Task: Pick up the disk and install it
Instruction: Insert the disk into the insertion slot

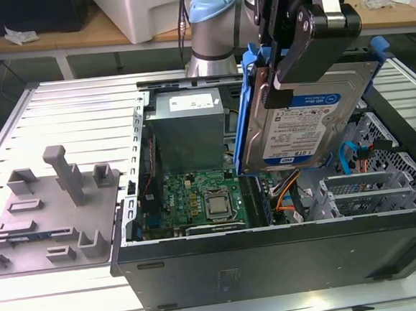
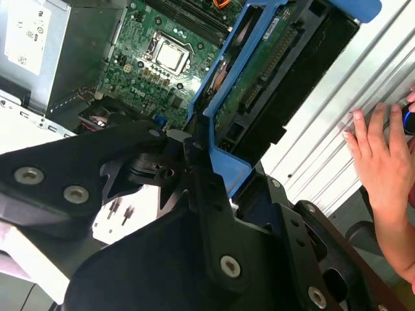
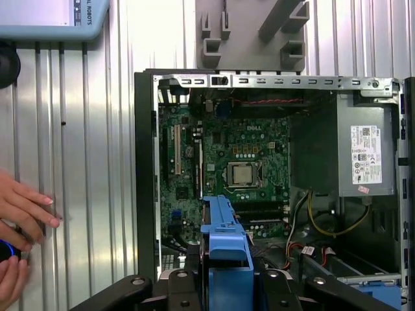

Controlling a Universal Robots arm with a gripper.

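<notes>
Claw (image 1: 288, 77) clamped on the disk (image 1: 303, 130), gripping the top edge of its blue carrier. Disk hangs tilted, label outward, in the air above the open PC case (image 1: 274, 265), over the end w/ the drive cage (image 1: 369, 186).

Risks, as I judge them:
- Grip sits at one edge, so disk could pivot or slip & drop onto the motherboard (image 1: 197, 196).
- Orange cables (image 1: 286, 189) lie just below; carrier could snag them.
- Tilt vs cage could jam it going in.
- A person's hand (image 2: 382, 162) rests on the worktop (image 1: 67, 102) beside the case: pinch risk if arm swings that way.
</notes>
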